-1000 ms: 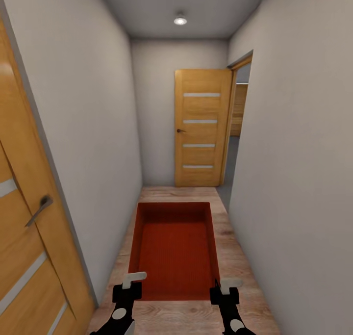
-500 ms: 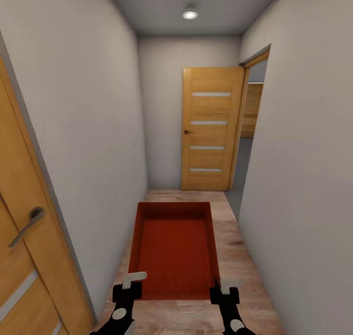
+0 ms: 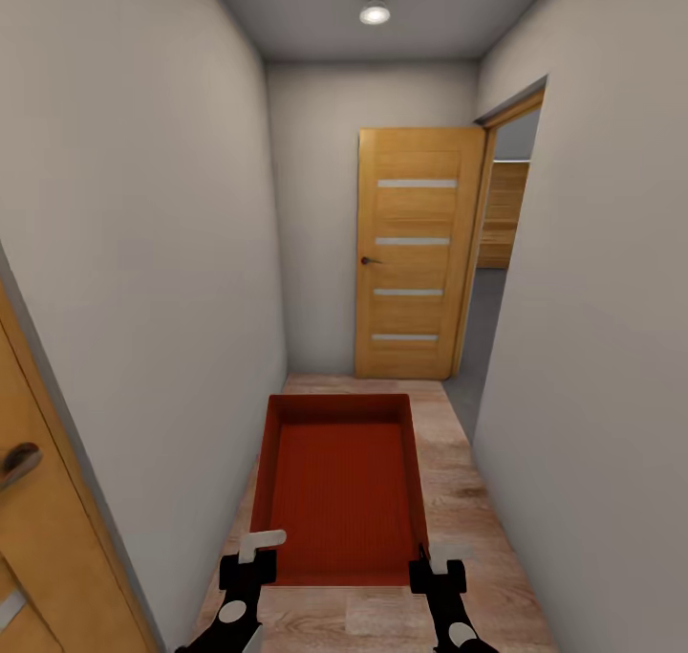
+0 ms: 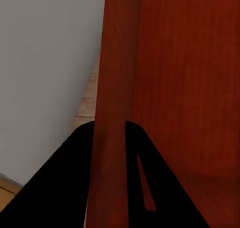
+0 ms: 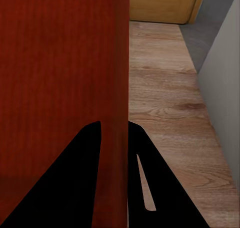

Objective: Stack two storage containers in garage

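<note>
One storage container [image 3: 339, 486] sits lower centre in the head view, carried along a narrow hallway. Since a second ago the wooden door [image 3: 416, 251] at the far end has grown and the near door at lower left has slid partly out of frame, so the base is advancing, probably toward the grey floor [image 3: 483, 333] past the right-hand opening. Left gripper [image 3: 250, 553] and right gripper [image 3: 438, 559] sit at the bin's near corners.

Left wrist view: left gripper [image 4: 111, 138] pinches the container's side wall [image 4: 117, 87].

Right wrist view: right gripper [image 5: 114, 135] likewise closed on the wall [image 5: 112, 62]; wood plank floor [image 5: 160, 92] beside it.
</note>
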Robot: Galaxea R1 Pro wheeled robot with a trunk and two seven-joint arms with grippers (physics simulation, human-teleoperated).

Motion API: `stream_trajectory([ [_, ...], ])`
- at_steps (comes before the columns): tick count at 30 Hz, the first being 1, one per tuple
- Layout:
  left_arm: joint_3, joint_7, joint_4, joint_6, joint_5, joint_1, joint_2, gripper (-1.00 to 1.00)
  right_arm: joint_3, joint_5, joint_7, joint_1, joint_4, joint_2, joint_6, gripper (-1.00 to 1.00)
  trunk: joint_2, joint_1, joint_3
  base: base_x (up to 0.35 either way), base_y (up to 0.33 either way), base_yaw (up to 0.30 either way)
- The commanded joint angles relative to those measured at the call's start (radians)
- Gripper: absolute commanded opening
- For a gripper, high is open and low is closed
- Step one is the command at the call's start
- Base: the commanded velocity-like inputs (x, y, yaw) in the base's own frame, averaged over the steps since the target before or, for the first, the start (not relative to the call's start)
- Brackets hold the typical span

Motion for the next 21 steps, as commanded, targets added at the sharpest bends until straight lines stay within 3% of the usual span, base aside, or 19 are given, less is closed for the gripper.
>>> stream_trajectory([
  [1, -0.009, -0.022, 0.003, 0.076, 0.019, -0.001, 0.001, -1.0, -0.007, -0.015, -0.021, -0.002, -0.001, 0.0, -0.056, -1.0, -0.002, 0.001, -0.002, 0.321, 0.0, 0.0],
  [21, -0.009, -0.022, 0.003, 0.077, 0.02, -0.001, 0.001, -1.0, -0.007, -0.015, -0.021, -0.002, -0.001, -0.001, -0.056, -1.0, -0.002, 0.001, -0.002, 0.321, 0.0, 0.0],
])
